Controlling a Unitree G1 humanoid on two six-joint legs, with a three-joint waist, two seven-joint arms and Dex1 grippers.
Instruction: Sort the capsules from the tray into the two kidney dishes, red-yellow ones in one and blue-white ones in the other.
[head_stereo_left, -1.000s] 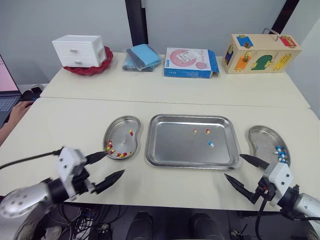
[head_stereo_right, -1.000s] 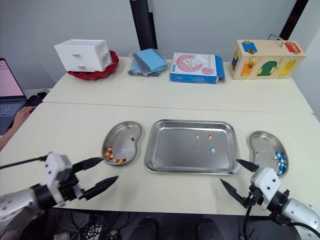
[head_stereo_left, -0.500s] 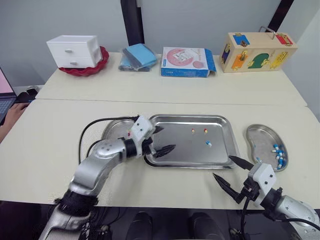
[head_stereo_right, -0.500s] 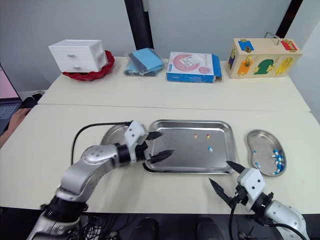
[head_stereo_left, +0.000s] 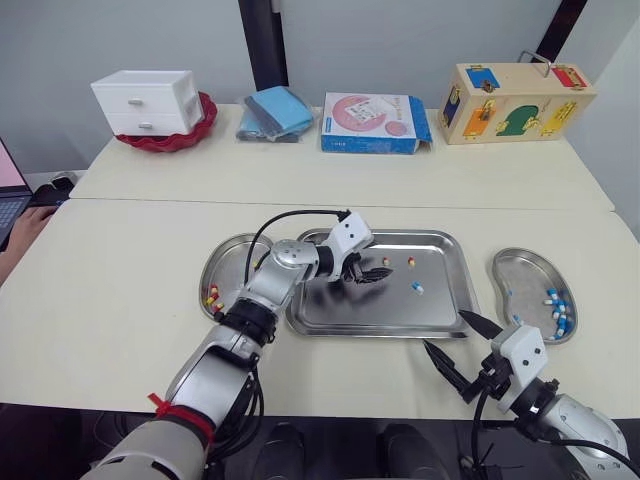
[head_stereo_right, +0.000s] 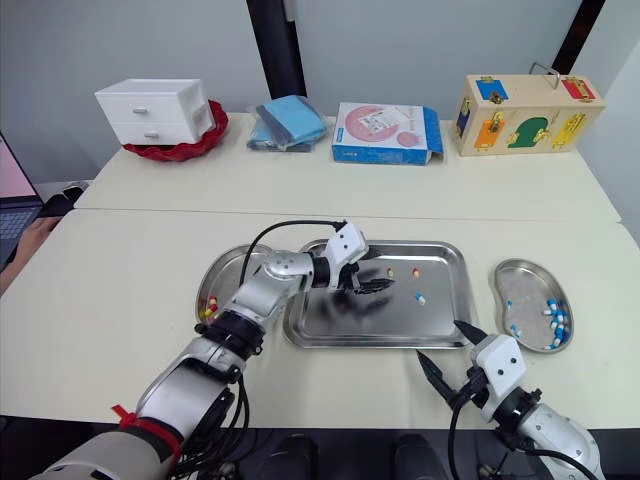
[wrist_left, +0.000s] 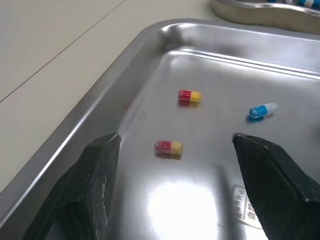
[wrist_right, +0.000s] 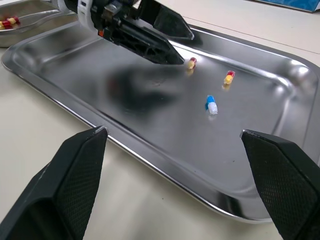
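A steel tray (head_stereo_left: 380, 333) lies mid-table and holds two red-yellow capsules (head_stereo_left: 388, 262) (head_stereo_left: 411, 262) and one blue-white capsule (head_stereo_left: 418, 288). My left gripper (head_stereo_left: 376, 270) hangs open low over the tray; in its wrist view the nearer red-yellow capsule (wrist_left: 169, 146) lies between the two fingers (wrist_left: 97, 175), untouched. The left kidney dish (head_stereo_left: 205, 275) holds red-yellow capsules, and the right kidney dish (head_stereo_left: 515, 270) holds blue-white ones. Off the tray's front right corner, my right gripper (head_stereo_left: 455, 345) stands open with nothing in it.
Along the back of the table stand a white drawer box (head_stereo_left: 150, 100) in a red bowl, a blue cloth (head_stereo_left: 275, 112), a pink-blue carton (head_stereo_left: 370, 122) and a wooden toy box (head_stereo_left: 515, 102). A person's hand (head_stereo_left: 25, 225) rests at the far left edge.
My left gripper has swung right from the tray's left rim to the red-yellow capsules in the tray's middle. The right gripper has hardly moved.
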